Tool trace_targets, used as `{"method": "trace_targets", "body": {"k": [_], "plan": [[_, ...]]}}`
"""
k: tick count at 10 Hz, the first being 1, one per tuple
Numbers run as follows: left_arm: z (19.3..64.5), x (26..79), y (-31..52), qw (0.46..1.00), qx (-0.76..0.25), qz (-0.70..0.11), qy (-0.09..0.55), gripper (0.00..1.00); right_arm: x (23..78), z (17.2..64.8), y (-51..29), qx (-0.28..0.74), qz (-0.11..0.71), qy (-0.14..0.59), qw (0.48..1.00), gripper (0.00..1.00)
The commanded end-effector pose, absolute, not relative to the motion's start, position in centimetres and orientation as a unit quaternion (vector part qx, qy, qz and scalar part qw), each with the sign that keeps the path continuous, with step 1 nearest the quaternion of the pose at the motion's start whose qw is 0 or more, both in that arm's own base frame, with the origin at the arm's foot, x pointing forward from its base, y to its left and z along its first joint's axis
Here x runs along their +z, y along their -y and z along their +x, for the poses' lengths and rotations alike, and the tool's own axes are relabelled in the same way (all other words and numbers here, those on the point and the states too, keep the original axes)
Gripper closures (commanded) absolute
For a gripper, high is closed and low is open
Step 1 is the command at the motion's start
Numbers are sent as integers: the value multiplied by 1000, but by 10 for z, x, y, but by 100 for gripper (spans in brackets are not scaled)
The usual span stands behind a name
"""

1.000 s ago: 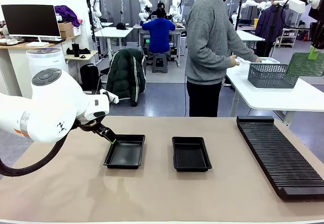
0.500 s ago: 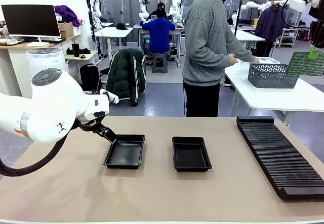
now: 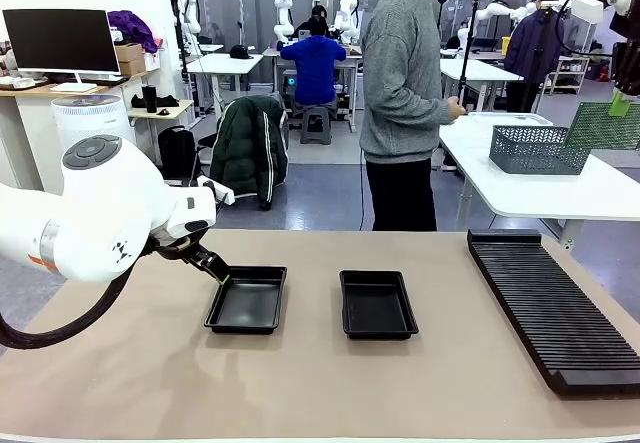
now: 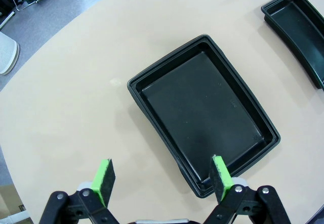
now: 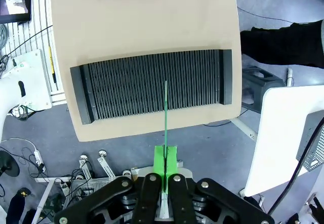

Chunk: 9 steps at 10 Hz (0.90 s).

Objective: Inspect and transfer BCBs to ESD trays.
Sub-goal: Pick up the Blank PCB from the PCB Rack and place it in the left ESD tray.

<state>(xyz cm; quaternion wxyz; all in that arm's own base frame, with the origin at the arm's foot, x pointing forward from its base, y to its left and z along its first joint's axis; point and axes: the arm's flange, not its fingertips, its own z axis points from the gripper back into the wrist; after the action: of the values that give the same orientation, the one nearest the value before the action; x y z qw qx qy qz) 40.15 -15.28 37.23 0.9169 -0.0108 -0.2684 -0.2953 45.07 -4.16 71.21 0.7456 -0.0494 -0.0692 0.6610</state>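
Pinching one BCB point(image 5: 165, 115) by its upper edge with the right gripper point(image 5: 165, 169), pads pressed together on it at bottom centre of the right wrist frame, high over the ribbed black rack point(image 5: 121, 90). Hanging the left gripper point(image 4: 161, 171) spread wide and empty at the bottom of the left wrist frame, above a corner of the left ESD tray point(image 4: 202, 102); second tray point(image 3: 377, 305) bare at the front frame's centre.

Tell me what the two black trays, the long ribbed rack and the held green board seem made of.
Left tray and right tray: likely moulded plastic, semi-gloss black; soft highlights on rounded flared rims. Rack: probably matte black plastic, evenly ribbed, little shine. Board: thin rigid green sheet, perhaps circuit laminate; it hangs straight, edge-on, in the right claw.
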Motion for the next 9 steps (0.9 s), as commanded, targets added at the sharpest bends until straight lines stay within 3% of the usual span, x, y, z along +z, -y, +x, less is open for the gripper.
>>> {"method": "trace_targets", "body": {"k": [1,4,9], "plan": [[402,372,152,917,-294,-11,268,0,711,450,42,662,-50,70,745,98],[402,372,152,917,-294,-11,268,0,712,451,42,661,-49,69,746,98],[402,372,152,917,-294,-11,268,0,687,428,-31,528,21,83,845,98]]}}
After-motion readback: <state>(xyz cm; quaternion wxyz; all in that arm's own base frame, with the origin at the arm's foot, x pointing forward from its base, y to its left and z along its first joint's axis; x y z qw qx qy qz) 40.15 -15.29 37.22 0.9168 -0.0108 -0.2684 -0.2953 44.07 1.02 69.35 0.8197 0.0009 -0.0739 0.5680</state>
